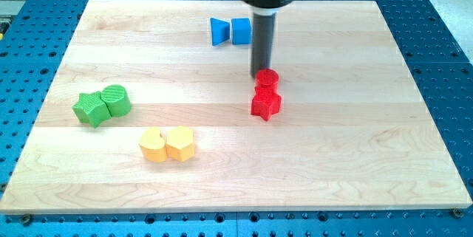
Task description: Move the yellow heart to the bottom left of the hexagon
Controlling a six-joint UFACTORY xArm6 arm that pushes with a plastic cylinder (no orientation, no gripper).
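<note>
The desk [332,156] is a pale wooden board with lengthwise grain, lying on a blue perforated base [443,38]. It holds nothing in the way of trays or bowls; the blocks sit straight on the wood.

The dark rod [261,41] hangs from a grey collar at the view's top, and my tip [260,74] sits just at the top-left edge of the red cylinder [267,79], so close that I cannot tell whether they touch. There are no fingers on this arm, so there is nothing to call wide or narrow.

The yellow hexagon [180,143] lies in the lower left part of the board, and the yellow heart [152,146] touches it on the view's left side, about level with it. The heart is a glossy, slightly paler yellow with two rounded lobes.

A red star [266,105] sits directly below the red cylinder, touching it. At the view's left, a green star [91,108] touches a green cylinder [116,100]. Near the view's top, two blue blocks stand side by side: a triangular one [219,31] and a squarer one [241,30]
</note>
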